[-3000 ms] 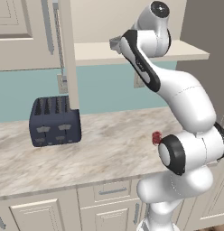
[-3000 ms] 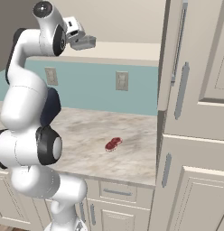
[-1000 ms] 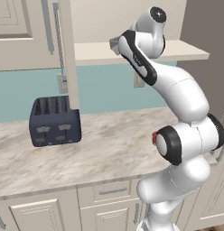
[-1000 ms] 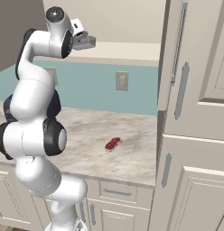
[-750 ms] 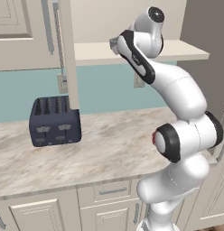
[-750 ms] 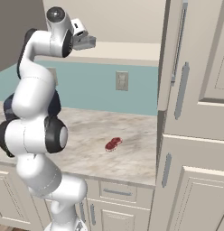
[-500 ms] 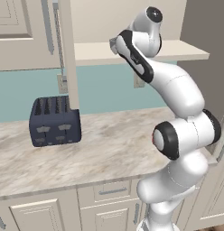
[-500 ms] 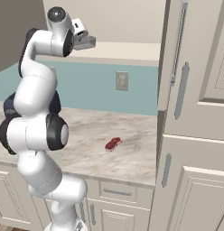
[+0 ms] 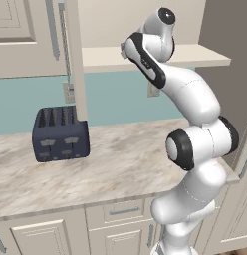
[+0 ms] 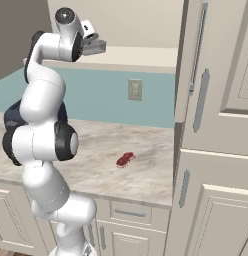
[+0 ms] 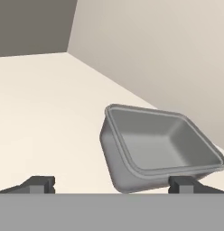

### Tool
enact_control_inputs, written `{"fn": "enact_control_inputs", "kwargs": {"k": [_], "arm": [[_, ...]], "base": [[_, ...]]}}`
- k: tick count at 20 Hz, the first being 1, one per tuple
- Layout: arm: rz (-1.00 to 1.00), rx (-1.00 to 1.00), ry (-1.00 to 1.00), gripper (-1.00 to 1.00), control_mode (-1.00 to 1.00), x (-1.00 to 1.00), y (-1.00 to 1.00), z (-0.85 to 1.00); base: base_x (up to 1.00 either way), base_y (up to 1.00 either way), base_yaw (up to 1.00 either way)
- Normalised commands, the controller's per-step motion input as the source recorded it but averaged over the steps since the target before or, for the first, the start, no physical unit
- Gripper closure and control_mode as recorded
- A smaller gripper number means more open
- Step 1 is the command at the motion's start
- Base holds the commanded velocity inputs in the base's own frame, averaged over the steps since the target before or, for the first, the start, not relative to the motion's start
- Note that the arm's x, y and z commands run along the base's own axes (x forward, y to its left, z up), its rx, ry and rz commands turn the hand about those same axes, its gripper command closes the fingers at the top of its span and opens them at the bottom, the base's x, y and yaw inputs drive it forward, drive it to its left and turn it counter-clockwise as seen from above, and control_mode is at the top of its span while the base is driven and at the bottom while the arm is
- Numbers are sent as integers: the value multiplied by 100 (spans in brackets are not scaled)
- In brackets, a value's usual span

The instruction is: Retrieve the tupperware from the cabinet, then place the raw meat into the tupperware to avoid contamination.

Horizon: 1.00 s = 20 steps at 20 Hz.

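Note:
The grey tupperware [image 11: 154, 144] is an open, empty rectangular tub on the beige shelf [image 11: 46, 117] of the cabinet [image 9: 195, 56], close ahead in the hand view. My gripper [image 11: 111, 184] is open; its right fingertip [image 11: 184, 182] shows just below the tub's near edge. Nothing is between the fingers. From the base views, my gripper [image 10: 97, 47] reaches in at shelf height, and in the left base view the gripper [image 9: 124, 50] is hidden behind the arm. The raw meat [image 10: 125, 159], a small red chunk, lies on the marble counter [image 10: 146, 170] below.
A dark blue toaster [image 9: 61, 134] stands on the counter at the left. The open cabinet door [image 9: 75, 60] hangs edge-on left of my arm; the other open door [image 10: 193, 65] is on the right. An outlet [image 10: 135, 89] sits on the teal wall.
My arm's elbow and middle joints have risen and shifted slightly while the hand stays at the shelf. The jaws remain wide. The meat and toaster have not moved.

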Motion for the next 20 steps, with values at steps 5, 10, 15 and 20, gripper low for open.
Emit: {"fn": "enact_control_inputs", "kwargs": {"k": [5,10,15,20], "arm": [[0,0,0,-100,-100,20,2,0],[0,0,0,-100,-100,19,0,0],[0,0,0,-100,-100,18,0,0],[0,0,0,-100,-100,18,0,0]], "base": [[0,0,0],[0,0,0],[0,0,0],[0,0,0]]}}
